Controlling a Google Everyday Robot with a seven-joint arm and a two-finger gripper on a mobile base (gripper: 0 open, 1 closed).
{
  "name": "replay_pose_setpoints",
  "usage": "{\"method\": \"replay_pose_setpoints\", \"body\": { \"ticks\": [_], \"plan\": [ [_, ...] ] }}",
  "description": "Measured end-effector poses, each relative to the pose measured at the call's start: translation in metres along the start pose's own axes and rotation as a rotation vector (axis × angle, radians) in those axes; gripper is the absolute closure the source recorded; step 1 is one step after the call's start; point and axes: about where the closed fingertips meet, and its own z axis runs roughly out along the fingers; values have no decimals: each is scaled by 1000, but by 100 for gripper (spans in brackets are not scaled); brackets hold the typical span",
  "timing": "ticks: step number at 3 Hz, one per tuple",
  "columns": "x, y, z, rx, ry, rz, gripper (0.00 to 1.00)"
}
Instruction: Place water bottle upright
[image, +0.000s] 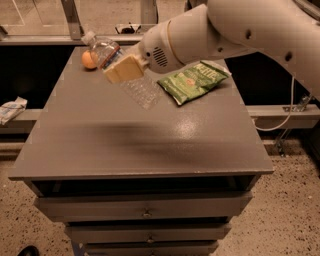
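Note:
The water bottle (135, 86) is a clear ribbed plastic bottle with a white cap at its upper left end and a label band near the neck. It is tilted, cap up and to the left, held in the air above the grey table (140, 140). My gripper (124, 68) is shut on the bottle's upper body, its tan finger pad (126, 69) across the front. The big white arm reaches in from the upper right.
A green chip bag (194, 80) lies on the table's far right. An orange (88, 60) sits at the far left corner, partly behind the bottle. Drawers run below the table's front edge. A white crumpled thing (11, 109) lies on a ledge at left.

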Motion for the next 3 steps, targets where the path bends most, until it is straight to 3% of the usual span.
{"method": "replay_pose_setpoints", "body": {
  "ticks": [2,3],
  "plan": [
    [5,8,-34,-21,-280,63,100],
    [17,11,-44,-10,-373,108,100]
  ]
}}
